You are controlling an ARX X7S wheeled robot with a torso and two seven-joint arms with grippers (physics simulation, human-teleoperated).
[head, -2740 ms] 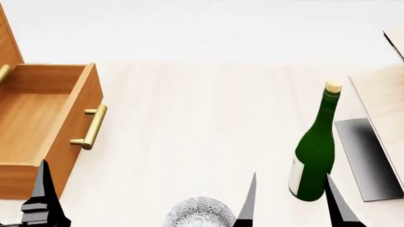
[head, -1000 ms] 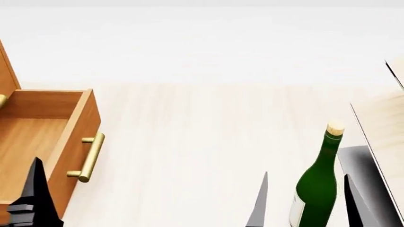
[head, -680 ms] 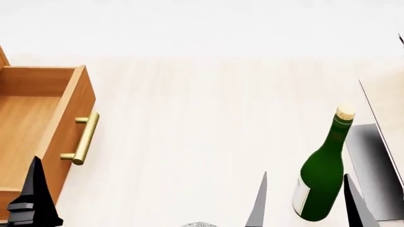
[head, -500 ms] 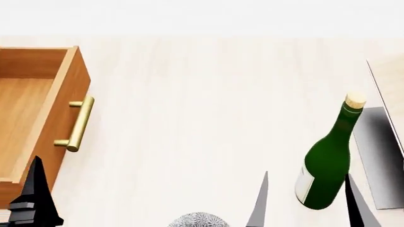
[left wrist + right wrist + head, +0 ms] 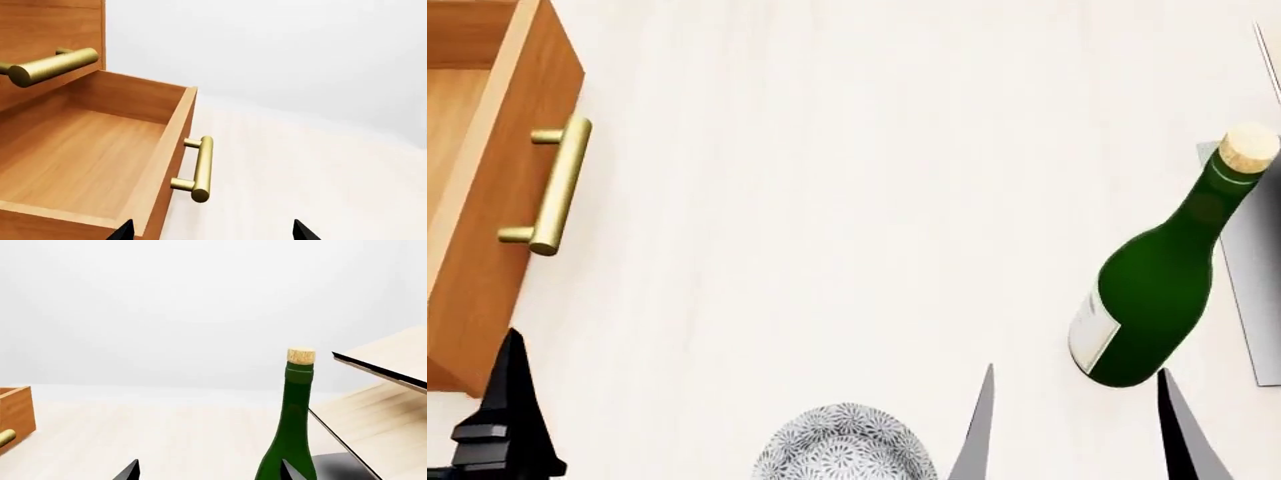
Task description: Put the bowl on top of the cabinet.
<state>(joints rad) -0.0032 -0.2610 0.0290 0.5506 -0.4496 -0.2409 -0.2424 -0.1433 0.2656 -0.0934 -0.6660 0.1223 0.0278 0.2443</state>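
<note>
Near bottom edge, bowl sitting between left pincer and right pincer, both standing apart, gripping nothing.

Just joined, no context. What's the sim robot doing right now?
Nothing is held yet. The bowl sits on the pale floor at the head view's lower edge, just left of the right gripper, whose fingers stand apart and empty. The left gripper is also open, near the cabinet's pulled-out, empty drawer. A green bottle stands to the right, by the rack.
</note>
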